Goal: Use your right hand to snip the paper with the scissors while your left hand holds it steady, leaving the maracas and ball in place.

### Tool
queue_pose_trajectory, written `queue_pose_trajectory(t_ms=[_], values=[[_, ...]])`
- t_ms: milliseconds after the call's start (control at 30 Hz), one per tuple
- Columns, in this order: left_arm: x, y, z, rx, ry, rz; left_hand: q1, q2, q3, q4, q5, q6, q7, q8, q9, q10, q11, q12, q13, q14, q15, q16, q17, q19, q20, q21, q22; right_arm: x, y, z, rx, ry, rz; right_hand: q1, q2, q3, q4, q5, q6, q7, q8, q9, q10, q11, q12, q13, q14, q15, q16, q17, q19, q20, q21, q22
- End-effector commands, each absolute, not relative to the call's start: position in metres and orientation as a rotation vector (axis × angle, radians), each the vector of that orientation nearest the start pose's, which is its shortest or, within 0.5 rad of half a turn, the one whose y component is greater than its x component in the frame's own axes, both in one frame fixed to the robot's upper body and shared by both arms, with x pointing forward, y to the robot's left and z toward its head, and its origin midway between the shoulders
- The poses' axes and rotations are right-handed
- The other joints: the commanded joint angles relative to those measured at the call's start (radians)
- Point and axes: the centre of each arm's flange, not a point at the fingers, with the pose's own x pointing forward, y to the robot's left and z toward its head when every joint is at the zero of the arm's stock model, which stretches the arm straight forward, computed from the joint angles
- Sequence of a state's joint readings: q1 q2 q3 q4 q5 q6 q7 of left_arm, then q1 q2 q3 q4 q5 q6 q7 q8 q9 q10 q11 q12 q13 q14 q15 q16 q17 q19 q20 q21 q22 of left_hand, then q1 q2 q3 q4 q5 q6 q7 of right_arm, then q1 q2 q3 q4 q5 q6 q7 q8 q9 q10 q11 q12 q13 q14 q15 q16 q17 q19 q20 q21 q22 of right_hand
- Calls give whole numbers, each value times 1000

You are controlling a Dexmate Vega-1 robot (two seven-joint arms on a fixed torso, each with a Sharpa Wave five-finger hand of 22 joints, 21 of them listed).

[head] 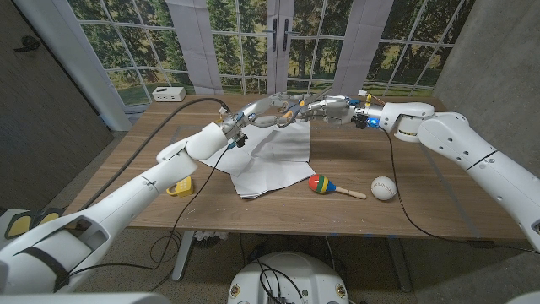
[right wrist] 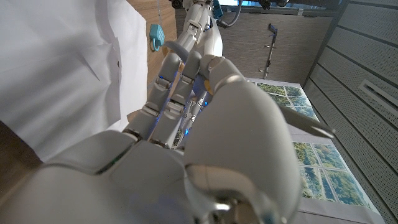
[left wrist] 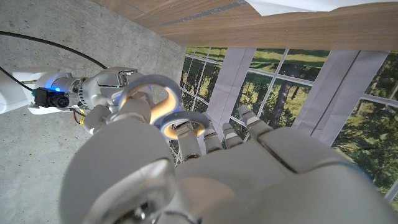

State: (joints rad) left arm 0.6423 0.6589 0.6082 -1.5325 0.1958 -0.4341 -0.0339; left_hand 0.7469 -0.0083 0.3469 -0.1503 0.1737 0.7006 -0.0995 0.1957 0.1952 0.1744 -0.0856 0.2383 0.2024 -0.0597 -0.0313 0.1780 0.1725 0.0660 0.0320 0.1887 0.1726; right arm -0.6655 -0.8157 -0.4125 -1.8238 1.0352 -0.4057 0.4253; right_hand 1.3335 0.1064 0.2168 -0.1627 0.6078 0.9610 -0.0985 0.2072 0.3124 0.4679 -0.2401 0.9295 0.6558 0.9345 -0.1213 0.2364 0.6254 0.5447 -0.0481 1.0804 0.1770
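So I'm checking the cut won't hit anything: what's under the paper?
Under the paper only the wooden table shows around its edges. Whatever lies beneath the sheet is covered. The maraca and ball sit beside it, not under.

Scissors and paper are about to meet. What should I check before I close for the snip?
1. Scissors in the right hand: cannot tell. The left wrist view shows the handle loops around the left hand's fingers, but not a firm grip.
2. Left hand steadying the paper: not ok. It is up in the air, not touching the sheet.
3. Paper between the blades: not ok, as the sheet lies on the table below them.
4. Maraca undisturbed: ok. It lies on the table beside the paper's near corner, clear of both hands.
5. Ball undisturbed: ok. It sits apart from the maraca, near the table's front.
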Motion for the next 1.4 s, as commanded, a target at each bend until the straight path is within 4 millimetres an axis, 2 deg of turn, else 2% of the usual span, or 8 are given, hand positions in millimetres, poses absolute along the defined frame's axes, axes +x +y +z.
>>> queue_pose_trajectory(t_ms=[33, 433, 733, 867, 1033, 1067, 1200, 1400], values=[[583, 150, 62, 1017, -1050, -422, 14, 5, -4, 3, 2, 17, 5, 6, 4, 17, -1, 2, 3, 14, -28, 9, 1, 9, 2, 5, 1, 548, -190, 90, -107, -283, 957, 10, -5, -1, 7, 10, 8, 2, -2, 2, 94, 87, 10, 69, 3, -117, -3, 3, -7, -77, 5, -1], [586, 146, 61, 1009, -1059, -420, 32, 15, -6, -2, 0, 42, 16, 9, 3, 90, -7, 26, 2, 66, -42, 18, 1, 45, -7, 13, 2, 548, -189, 89, -113, -285, 960, 11, -5, -1, 7, 10, 9, 3, -2, 2, 95, 90, 9, 68, 2, -117, -5, 4, -9, -76, 8, -1], [584, 146, 59, 987, -1072, -392, 37, 37, -16, 4, 0, 49, 12, 10, 6, 259, -71, 84, 32, 168, -77, 39, 4, 48, -5, 8, 2, 547, -189, 90, -114, -285, 963, 10, -5, -2, 7, 10, 9, 3, -3, 2, 92, 87, 9, 70, 3, -117, -5, 4, -11, -76, 10, -1], [584, 145, 58, 978, -1078, -378, 41, 46, -20, 3, 1, 68, 5, 16, 7, 327, -83, 109, 58, 222, -90, 52, 7, 52, -4, 8, 2, 547, -188, 91, -120, -288, 964, 10, -5, -2, 7, 10, 10, 3, -3, 1, 94, 90, 7, 67, 4, -117, -6, 4, -11, -75, 11, -1], [583, 145, 54, 944, -1097, -341, 48, 77, -24, 5, 1, 157, -24, 42, 6, 428, -107, 155, 119, 302, -119, 79, 22, 86, -3, 15, 4, 548, -187, 91, -117, -281, 965, 10, -5, -2, 7, 10, 9, 3, -3, 1, 92, 87, 8, 70, 4, -117, -6, 5, -12, -75, 12, -1], [583, 144, 54, 939, -1099, -338, 58, 77, -26, -2, 1, 182, -38, 46, 4, 462, -124, 178, 141, 330, -142, 90, 30, 100, -6, 19, 5, 548, -187, 91, -117, -280, 968, 10, -5, -2, 7, 10, 8, 3, -4, 1, 93, 88, 8, 68, 4, -117, -6, 5, -12, -75, 12, -1], [583, 143, 50, 912, -1111, -308, 87, 124, -24, -3, 3, 197, -37, 34, 2, 504, -122, 263, 219, 410, -140, 138, 79, 126, 24, 25, 9, 547, -187, 91, -116, -278, 967, 11, -5, -2, 7, 10, 9, 3, -3, 1, 94, 86, 8, 69, 4, -117, -7, 5, -13, -75, 13, -1], [584, 141, 47, 884, -1114, -290, 155, 124, -49, -16, 1, 251, -27, 32, 5, 515, -125, 427, 399, 480, -148, 244, 211, 149, 28, 30, 17, 547, -185, 91, -120, -280, 972, 10, -5, -2, 8, 11, 8, 3, -4, 1, 91, 86, 8, 71, 4, -117, -7, 5, -15, -75, 14, -1]])
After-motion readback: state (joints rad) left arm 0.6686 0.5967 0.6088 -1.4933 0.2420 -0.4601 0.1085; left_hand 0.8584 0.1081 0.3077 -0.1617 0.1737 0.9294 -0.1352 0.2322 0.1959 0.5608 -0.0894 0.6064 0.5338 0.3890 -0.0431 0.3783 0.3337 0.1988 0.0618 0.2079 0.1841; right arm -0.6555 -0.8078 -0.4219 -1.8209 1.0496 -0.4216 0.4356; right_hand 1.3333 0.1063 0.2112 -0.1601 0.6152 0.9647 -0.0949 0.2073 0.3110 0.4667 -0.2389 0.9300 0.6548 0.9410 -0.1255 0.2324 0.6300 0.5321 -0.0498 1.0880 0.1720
